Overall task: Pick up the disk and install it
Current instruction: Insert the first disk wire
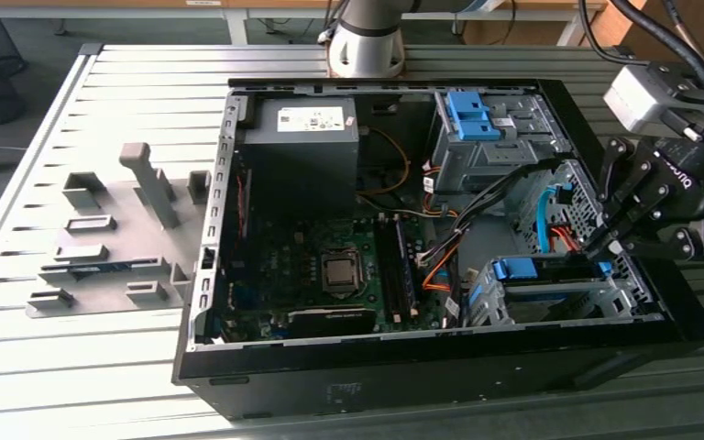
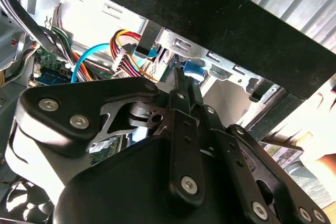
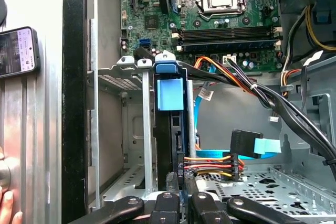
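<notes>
Arm's bent down over the open PC case (image 1: pixel 205 357), gripper (image 1: pixel 605 247) at the drive cage (image 1: pixel 548 298) by the exterior view's right wall. Fingers (image 3: pixel 181 195) pinched near-closed on the disk (image 3: pixel 170 95), standing on edge in the cage. One disk, two blue brackets.

The tabletop (image 1: pixel 107 367) is showing ribbed, matt grey metal. The computer case (image 1: pixel 450 367) is looking like matt black painted metal, its drive cage (image 3: pixel 126 129) bare dull steel. At the cage's 10 o'clock, the disk (image 3: pixel 170 95) handle is gleaming as smooth blue plastic. The end effector (image 2: pixel 181 85) is showing matt black metal links with shiny screws.
</notes>
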Controlling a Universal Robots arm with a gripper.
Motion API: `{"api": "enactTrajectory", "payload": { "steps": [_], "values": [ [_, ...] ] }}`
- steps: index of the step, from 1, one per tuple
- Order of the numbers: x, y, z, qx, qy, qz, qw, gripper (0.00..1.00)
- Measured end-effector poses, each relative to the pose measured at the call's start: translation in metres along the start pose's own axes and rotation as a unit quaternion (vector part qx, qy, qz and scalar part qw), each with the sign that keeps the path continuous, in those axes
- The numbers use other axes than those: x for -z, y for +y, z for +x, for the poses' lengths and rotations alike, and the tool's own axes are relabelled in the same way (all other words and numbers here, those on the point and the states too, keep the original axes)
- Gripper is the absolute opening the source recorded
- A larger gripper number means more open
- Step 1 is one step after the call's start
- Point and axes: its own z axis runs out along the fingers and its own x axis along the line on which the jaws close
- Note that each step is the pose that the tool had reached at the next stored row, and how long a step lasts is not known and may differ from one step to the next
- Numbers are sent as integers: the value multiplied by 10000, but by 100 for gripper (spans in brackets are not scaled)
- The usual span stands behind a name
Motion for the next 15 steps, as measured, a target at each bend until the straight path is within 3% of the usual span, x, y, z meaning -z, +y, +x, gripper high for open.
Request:
{"api": "enactTrajectory", "payload": {
  "steps": [9, 15],
  "values": [
    [-16, -2, 5, -7, -2, 0, 10000, 16],
    [-21, -16, 4, -6, -24, -3, 10000, 16]
  ]
}}
